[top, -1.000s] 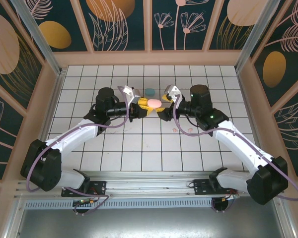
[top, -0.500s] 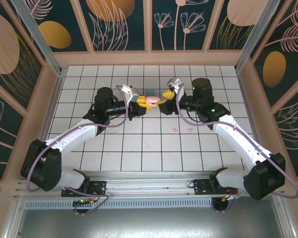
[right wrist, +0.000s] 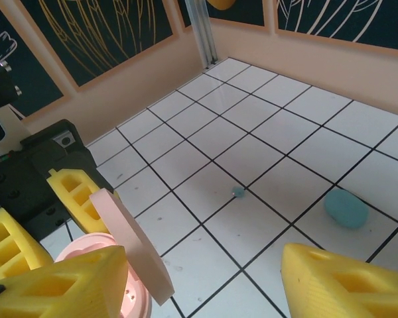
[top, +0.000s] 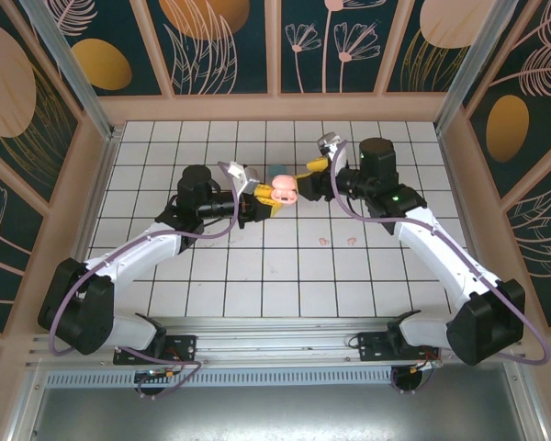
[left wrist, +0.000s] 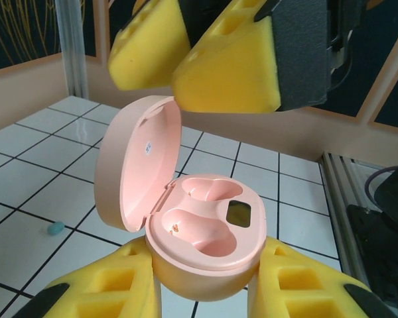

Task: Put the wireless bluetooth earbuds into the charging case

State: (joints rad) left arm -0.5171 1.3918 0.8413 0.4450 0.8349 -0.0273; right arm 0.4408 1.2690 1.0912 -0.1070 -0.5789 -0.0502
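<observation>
The pink charging case [left wrist: 205, 232] is off the floor with its lid [left wrist: 136, 159] swung up, and both sockets are empty. My left gripper [left wrist: 205, 291] is shut on its base; from above the case [top: 283, 190] shows just past that gripper [top: 264, 197]. My right gripper [top: 310, 172] hovers open just beyond the case, its yellow fingers [left wrist: 229, 63] above the lid. In the right wrist view the open right gripper [right wrist: 205, 291] has the lid [right wrist: 129, 245] beside its left finger. A teal earbud [right wrist: 238, 192] lies on the tiles. Two pink earbuds [top: 324, 242] [top: 353, 241] lie nearer the arms.
A shut teal case [top: 275, 171] [right wrist: 345, 208] lies on the white tiled floor just behind the pink one. Pale wooden walls [top: 275, 108] ring the floor on three sides. Open tiles stretch toward the near edge [top: 257, 285].
My right gripper has swung from the near right of the pink case toward the back wall and narrowed a little. The left gripper and case have stayed put.
</observation>
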